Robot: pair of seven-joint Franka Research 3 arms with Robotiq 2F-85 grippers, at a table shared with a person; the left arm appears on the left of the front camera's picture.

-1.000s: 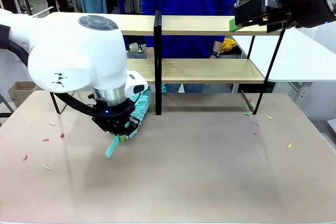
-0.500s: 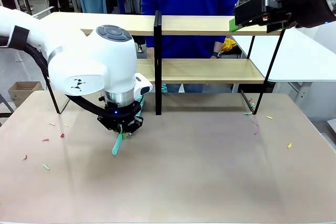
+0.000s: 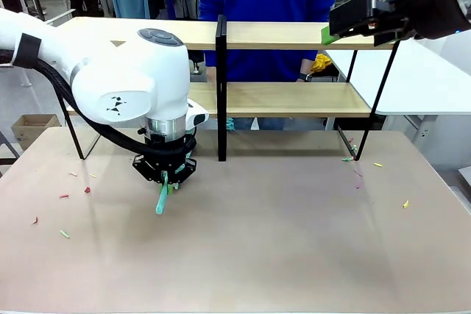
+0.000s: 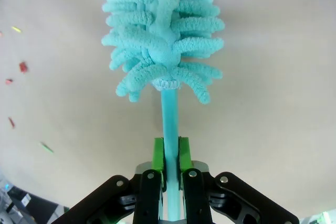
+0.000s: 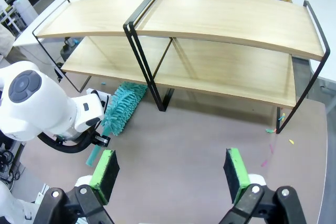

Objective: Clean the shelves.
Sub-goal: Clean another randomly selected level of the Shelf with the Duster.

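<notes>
The shelves [image 3: 294,34] are a two-tier rack of light-wood boards in a black frame, standing at the table's far side; the right wrist view looks down on the shelves [image 5: 226,19]. My left gripper [image 3: 164,174] points down at the tabletop in front of the rack's left half. It is shut on the handle of a turquoise duster [image 3: 160,201]. In the left wrist view the fluffy duster head [image 4: 163,35] lies over the table beyond my left gripper [image 4: 169,153]. My right gripper [image 5: 170,177] hovers high over the table's right side, open and empty.
A person in a blue top [image 3: 265,5] stands behind the rack. Small coloured scraps [image 3: 87,190] lie on the beige tabletop [image 3: 280,240] at left, and more scraps [image 3: 405,204] at right. A cardboard box [image 3: 33,126] sits off the left edge.
My left arm's wrist has turned and its bulk has shifted right. The duster head, seen beside the gripper a second ago, is now behind the wrist. The right arm has not moved.
</notes>
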